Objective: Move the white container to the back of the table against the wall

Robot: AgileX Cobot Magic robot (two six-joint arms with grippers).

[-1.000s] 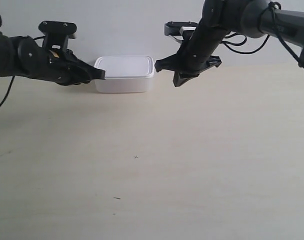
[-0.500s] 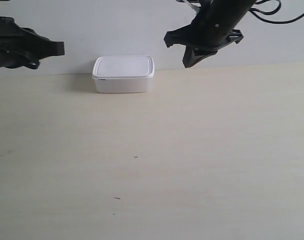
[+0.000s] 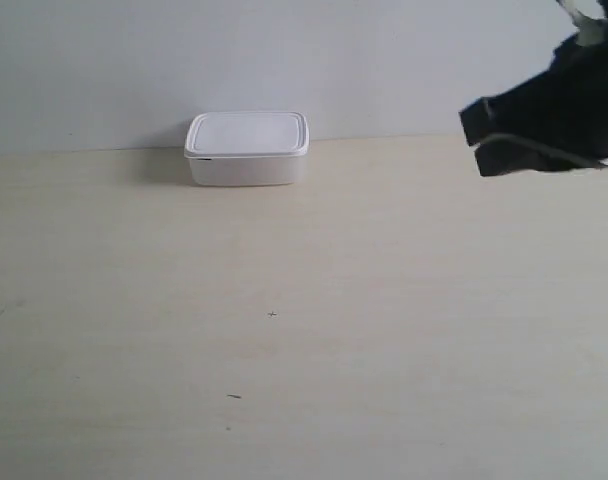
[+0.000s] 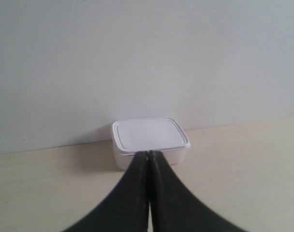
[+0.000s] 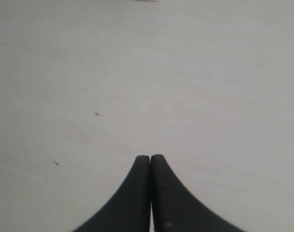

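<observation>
The white container [image 3: 247,147] stands lidded at the back of the table [image 3: 304,330], its rear side against the wall [image 3: 284,55]. No gripper touches it. In the left wrist view the white container [image 4: 149,137] shows beyond my left gripper [image 4: 150,152], which is shut on nothing and well short of it. That left arm is out of the exterior view. My right gripper [image 5: 150,157] is shut and empty over bare table. The arm at the exterior view's right [image 3: 544,125] hangs blurred at the right edge, far from the container.
A few small dark specks [image 3: 272,314] mark the pale tabletop. The wall runs along the whole back edge of the table. Nothing else stands on the surface in these views.
Both arms pulled away from the container's sides. The arm at the exterior view's left left the frame, the other swung out to the right edge. The container stayed put.
</observation>
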